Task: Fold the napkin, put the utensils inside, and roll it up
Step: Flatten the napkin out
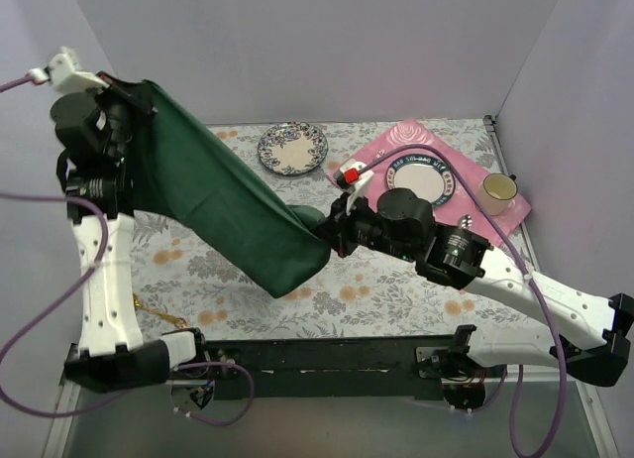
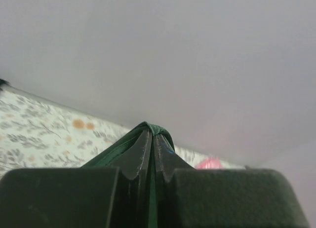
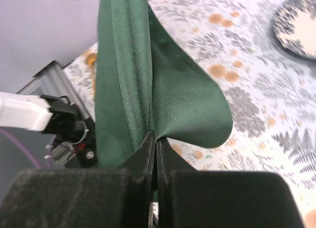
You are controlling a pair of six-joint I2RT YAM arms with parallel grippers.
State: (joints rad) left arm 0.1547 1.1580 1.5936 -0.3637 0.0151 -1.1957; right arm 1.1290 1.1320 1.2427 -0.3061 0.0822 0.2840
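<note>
Floral tablecloth (image 1: pixel 396 289) below. Your left gripper (image 2: pixel 151 139) and right gripper (image 3: pixel 154 145) each pinch napkin (image 1: pixel 228 200) tight. Cloth looks limp, light, probably slippery; hold at corners.

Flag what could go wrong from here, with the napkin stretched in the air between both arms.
1. Both jaws, shut, pinch only a small fold at the edge of the napkin; pulled taut, it could slip free.
2. The cloth hangs bunched, not flat, so it may land creased.
3. The gold utensil lies by the base of the left arm; the lowered cloth might cover or drag it.
</note>
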